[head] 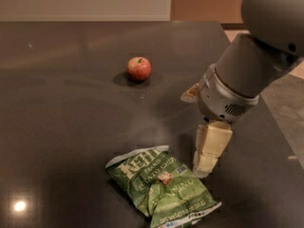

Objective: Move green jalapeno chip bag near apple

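Observation:
The green jalapeno chip bag lies flat and crinkled on the dark table, near the front, with white lettering on it. The apple is small, red and round, and stands further back and a little left of the bag, well apart from it. My gripper hangs from the grey arm, points down and sits just right of the bag's upper right edge, close above the table. It holds nothing that I can see.
The dark glossy table runs across the view, with its right edge just beyond the arm. A light wall and a wooden panel stand behind it. The arm covers the table area to the right of the bag.

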### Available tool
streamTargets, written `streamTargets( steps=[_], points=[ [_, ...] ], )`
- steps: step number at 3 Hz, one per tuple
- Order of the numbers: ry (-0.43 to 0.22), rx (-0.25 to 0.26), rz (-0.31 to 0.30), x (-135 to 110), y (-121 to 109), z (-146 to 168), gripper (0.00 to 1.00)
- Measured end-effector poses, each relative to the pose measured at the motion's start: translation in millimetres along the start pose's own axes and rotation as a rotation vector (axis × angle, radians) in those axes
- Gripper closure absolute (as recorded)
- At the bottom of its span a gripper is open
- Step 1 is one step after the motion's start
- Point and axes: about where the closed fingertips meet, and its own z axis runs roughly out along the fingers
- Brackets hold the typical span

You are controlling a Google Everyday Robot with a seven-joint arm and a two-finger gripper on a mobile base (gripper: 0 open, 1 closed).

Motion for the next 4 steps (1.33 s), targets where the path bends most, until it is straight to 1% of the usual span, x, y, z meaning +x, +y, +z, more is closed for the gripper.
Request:
streamTargets(
  steps=[1, 2, 3, 4],
  points=[
    [-0.013, -0.033, -0.021, -5, 6, 28, 0.0],
    [-0.024, -0.063, -0.042, -9, 15, 48, 0.0],
    [-0.022, -0.075, -0.07, -15, 22, 63, 0.0],
    [-0.028, -0.094, -0.073, -17, 25, 67, 0.18]
  ],
)
